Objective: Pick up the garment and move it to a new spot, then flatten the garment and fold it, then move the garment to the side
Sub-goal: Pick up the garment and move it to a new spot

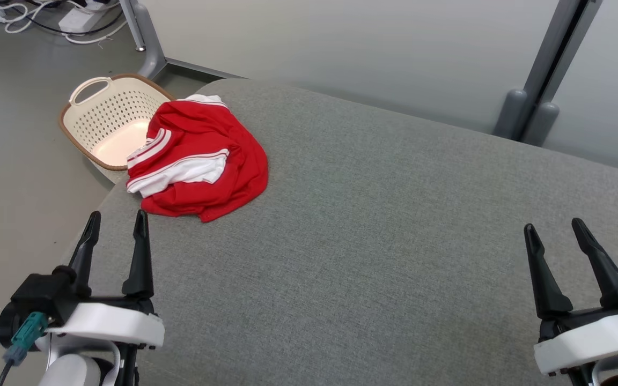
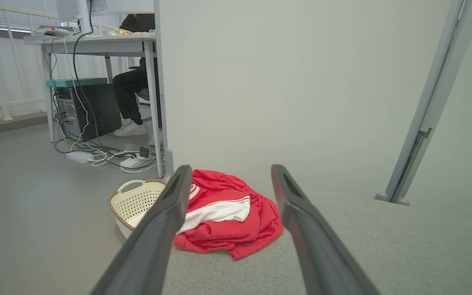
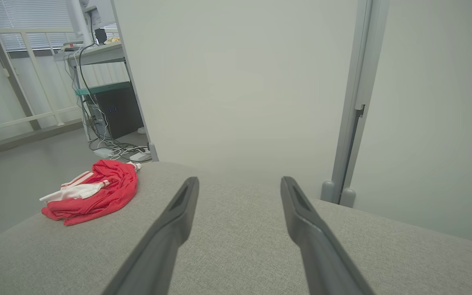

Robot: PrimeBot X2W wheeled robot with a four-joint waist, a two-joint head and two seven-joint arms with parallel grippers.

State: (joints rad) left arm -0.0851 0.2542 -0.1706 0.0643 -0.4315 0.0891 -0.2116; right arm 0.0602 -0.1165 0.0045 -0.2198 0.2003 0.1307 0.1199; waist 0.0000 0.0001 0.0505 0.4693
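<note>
Head view puts the crumpled red garment (image 1: pixel 199 161) at the far left corner of the grey padded table (image 1: pixel 395 225), one edge apparently overhanging the cream basket (image 1: pixel 106 120) below. Left gripper (image 1: pixel 117 228) and right gripper (image 1: pixel 556 234) both stand wide and empty. A shallow pinch might catch one layer only, dragging the heap off into the basket.
</note>
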